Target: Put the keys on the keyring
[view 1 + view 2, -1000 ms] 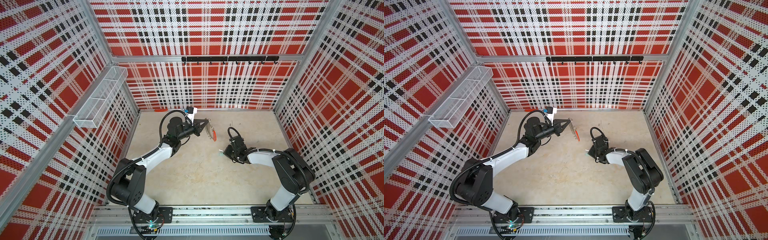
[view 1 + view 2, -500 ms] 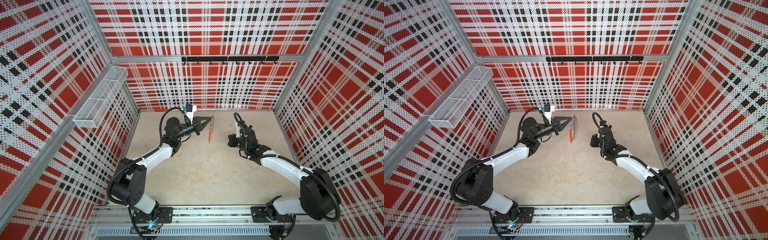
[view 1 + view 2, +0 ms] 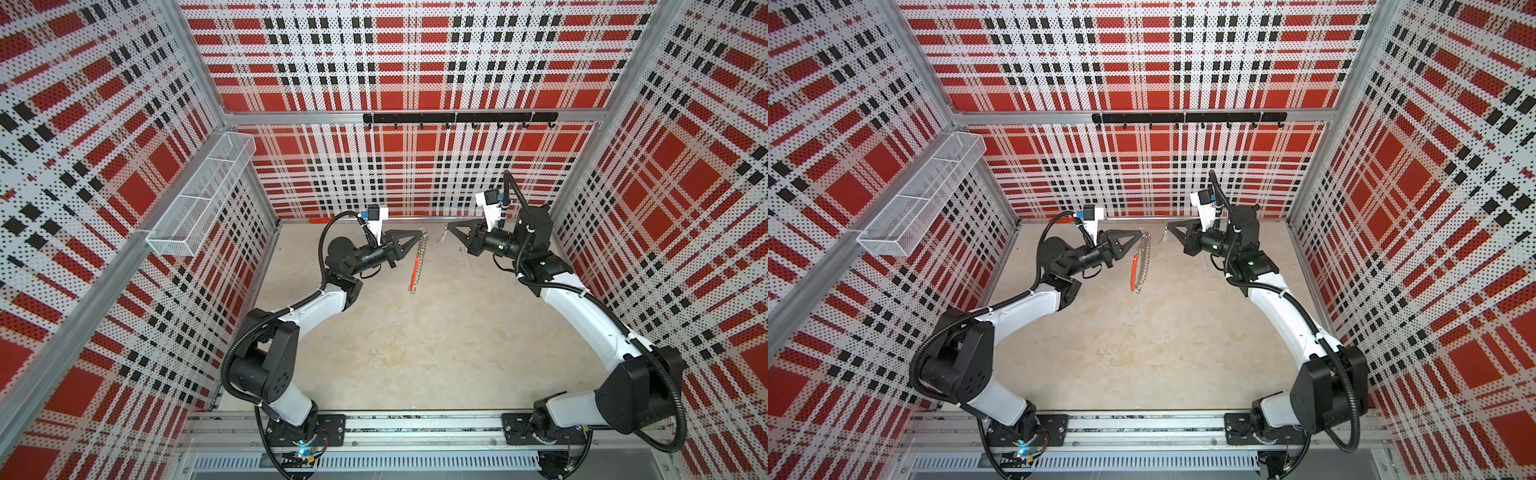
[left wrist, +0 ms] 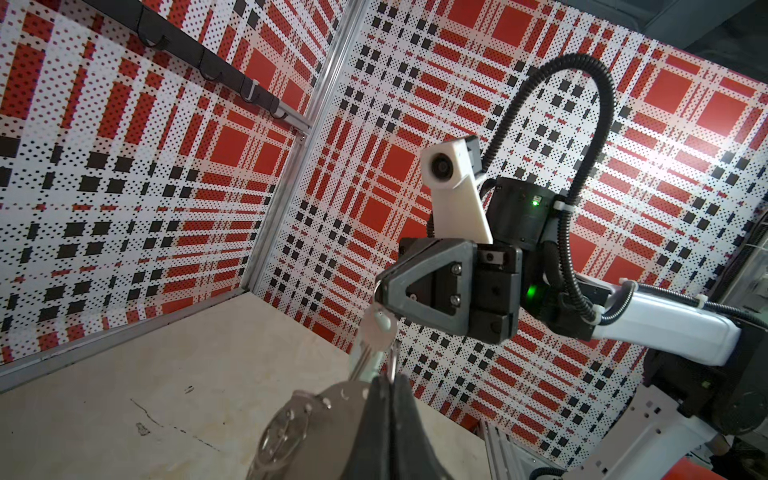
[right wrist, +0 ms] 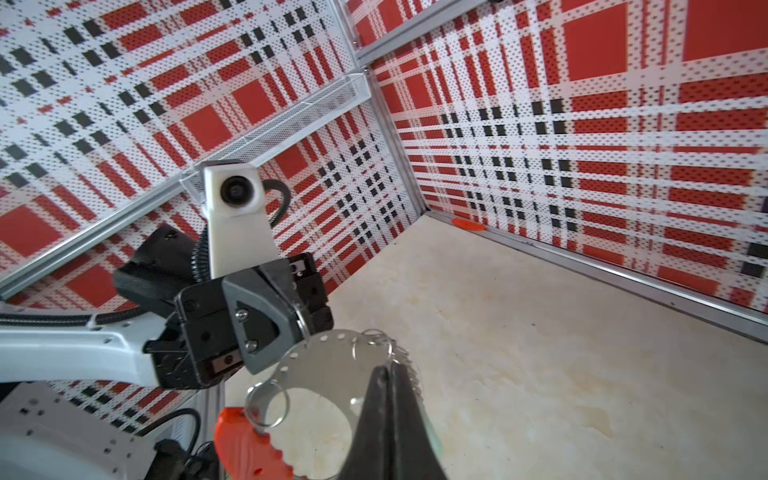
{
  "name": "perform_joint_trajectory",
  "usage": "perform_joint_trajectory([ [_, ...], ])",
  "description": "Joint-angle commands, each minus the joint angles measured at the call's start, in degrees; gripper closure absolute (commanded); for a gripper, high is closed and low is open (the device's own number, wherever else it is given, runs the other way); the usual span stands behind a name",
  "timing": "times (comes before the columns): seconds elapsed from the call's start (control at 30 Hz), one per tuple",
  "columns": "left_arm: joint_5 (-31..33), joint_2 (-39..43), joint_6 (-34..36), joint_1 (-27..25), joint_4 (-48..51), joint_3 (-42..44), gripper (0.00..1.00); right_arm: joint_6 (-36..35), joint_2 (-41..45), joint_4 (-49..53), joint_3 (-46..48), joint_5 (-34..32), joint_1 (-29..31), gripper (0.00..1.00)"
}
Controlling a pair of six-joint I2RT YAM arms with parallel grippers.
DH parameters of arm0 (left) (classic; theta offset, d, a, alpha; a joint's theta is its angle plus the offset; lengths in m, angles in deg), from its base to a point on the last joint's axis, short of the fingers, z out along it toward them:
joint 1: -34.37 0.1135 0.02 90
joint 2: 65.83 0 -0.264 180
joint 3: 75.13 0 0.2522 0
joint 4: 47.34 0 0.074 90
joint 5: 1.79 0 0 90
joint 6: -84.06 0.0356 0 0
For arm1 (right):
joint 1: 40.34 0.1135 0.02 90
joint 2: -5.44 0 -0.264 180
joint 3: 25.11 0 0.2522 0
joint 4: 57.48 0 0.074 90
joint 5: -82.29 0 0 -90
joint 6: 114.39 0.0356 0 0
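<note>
The keyring (image 3: 417,262) hangs on edge above the floor in both top views, a flat grey ring with an orange-red arc (image 5: 245,449) and small wire clips. My left gripper (image 3: 419,235) is shut on its upper rim, by a wire clip. Just to the right, a short gap away, my right gripper (image 3: 448,227) is shut on the keys (image 3: 441,237). In the left wrist view the pale tag and silver key (image 4: 376,328) dangle under the right gripper's tip. The right wrist view shows the keyring (image 5: 328,361) close in front of the shut right jaws.
A white wire basket (image 3: 199,195) hangs on the left wall. A black hook rail (image 3: 457,118) runs along the back wall. A small orange-red strip (image 3: 319,220) lies at the floor's back edge. Patterned walls close in three sides.
My right arm has risen from the floor and swung to the back, level with the left gripper, carrying the keys. The left gripper has lifted slightly; the keyring now hangs straight down.
</note>
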Motion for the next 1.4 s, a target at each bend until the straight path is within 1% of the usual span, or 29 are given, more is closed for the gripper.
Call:
perform_joint_trajectory([
  [0.0, -0.2, -0.3, -0.3, 0.6, -3.3, -2.3, 1.0, -3.5, -1.0, 5.3, -3.0, 3.0, 0.8, 1.0],
  [0.1, -0.1, -0.4, 0.2, 0.7, -2.9, -2.6, 1.0, -5.3, -1.7, 8.5, -4.9, 3.4, 1.6, 1.0],
  [0.2, 0.1, -0.9, 0.8, 0.5, -2.4, -2.8, 1.0, -5.9, -2.7, 9.6, -6.4, 3.3, 3.1, 1.0],
  [0.7, 0.2, -1.1, 2.8, 0.9, -0.2, -2.6, 1.0, -3.5, -7.0, 8.3, -10.5, 3.9, 5.6, 1.0],
  [1.1, 0.2, -1.1, 3.1, 1.2, -0.1, -2.4, 1.0, -2.4, -7.4, 7.6, -11.2, 3.1, 5.9, 1.0],
  [1.17, 0.2, -1.0, 3.0, 1.4, 0.0, -2.5, 1.0, -2.6, -7.0, 7.9, -11.2, 1.5, 5.9, 1.0],
  [1.27, 0.6, -0.9, 3.0, 1.8, 0.3, -2.4, 1.0, -2.9, -5.5, 8.3, -10.1, -2.5, 5.4, 1.0],
  [1.37, 0.9, -1.0, 3.3, 1.9, 0.5, -2.4, 1.0, -2.1, -4.5, 7.0, -8.9, -1.6, 5.0, 1.0],
])
